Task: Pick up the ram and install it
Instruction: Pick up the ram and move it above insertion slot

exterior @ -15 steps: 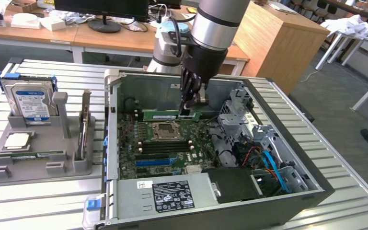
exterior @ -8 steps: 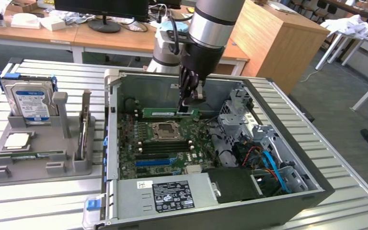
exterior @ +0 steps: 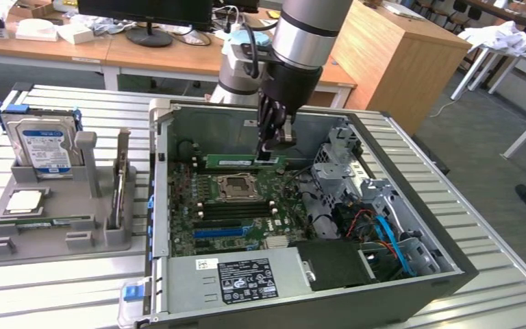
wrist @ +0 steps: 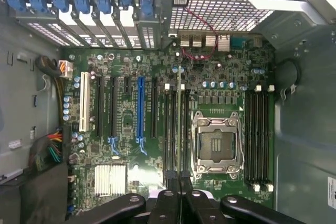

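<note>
The ram (exterior: 243, 162) is a long green stick with a white sticker, held level and on edge above the motherboard (exterior: 203, 199) inside the open computer case (exterior: 446, 267). My gripper (exterior: 273, 152) reaches down from above and is shut on the stick's end toward the exterior view's right. In the wrist view the ram (wrist: 179, 124) shows edge-on as a thin line running out from the gripper (wrist: 179, 190). It hangs over the black memory slots (wrist: 170, 129) beside the CPU socket (wrist: 216, 145).
A grey fixture (exterior: 53, 236) on the exterior view's left holds a hard drive (exterior: 44, 147), a processor chip (exterior: 24, 200) and another green stick (exterior: 39, 223). Inside the case are the power supply (exterior: 244, 277), a drive cage (exterior: 355, 178) and cables (exterior: 386, 236). More black slots (wrist: 258, 140) lie past the socket.
</note>
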Robot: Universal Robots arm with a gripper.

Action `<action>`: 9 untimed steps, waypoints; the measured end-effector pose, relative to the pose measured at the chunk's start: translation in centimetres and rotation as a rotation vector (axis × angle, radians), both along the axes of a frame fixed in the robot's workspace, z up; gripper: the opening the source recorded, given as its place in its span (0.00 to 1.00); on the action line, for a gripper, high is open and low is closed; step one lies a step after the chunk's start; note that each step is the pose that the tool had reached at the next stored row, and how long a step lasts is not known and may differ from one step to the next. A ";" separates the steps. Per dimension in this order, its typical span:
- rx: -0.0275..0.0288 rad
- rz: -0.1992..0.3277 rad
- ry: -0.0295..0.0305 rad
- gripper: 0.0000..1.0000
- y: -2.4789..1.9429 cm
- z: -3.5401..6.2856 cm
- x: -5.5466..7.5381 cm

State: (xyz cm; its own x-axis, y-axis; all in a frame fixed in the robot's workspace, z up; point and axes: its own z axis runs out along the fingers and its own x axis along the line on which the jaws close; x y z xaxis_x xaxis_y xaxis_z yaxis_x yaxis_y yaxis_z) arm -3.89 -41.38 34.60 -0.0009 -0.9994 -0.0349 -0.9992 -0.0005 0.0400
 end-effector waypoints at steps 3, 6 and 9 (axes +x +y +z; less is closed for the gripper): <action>0.0001 0.000 0.0000 0.11 0.00 -0.01 0.5; 0.0002 0.000 -0.0001 0.11 0.00 -0.03 1.0; 0.0001 0.000 0.0000 0.11 0.00 -0.03 1.0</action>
